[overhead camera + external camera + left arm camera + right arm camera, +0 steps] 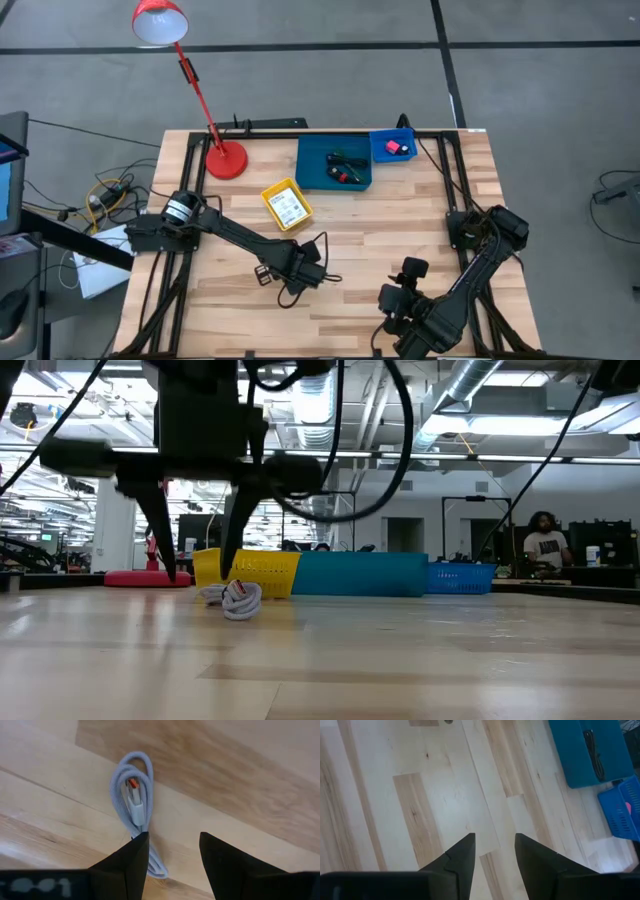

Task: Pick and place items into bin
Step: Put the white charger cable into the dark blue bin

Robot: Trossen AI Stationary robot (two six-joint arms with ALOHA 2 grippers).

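One coiled grey cable [134, 805] on the bare wood, near the middle of the table [400, 225], in front of the yellow bin [287, 205]. Left gripper [172, 855] just above it, fingers apart, nothing held; in the wrist view one finger overlaps the lower end of the coil, the other stands beside it over bare wood. Probably light, soft and springy, likely to uncoil or slide out if pinched at one strand only. Best taken across the bundled middle, where the loops lie together around the white plug with an orange tip, so that all strands are caught at once. Not fragile, by the look.

Three bins along the far side: one yellow, one large teal bin [318, 165], one small blue basket [382, 145]. In the teal bin several small items already, among them something black, green and red; exact count not possible. One pink bit [393, 147] in the blue basket.

Right gripper [495, 855] waiting at the near right part of the table, fingers apart and empty. One red desk lamp [225, 158] at the far left corner.
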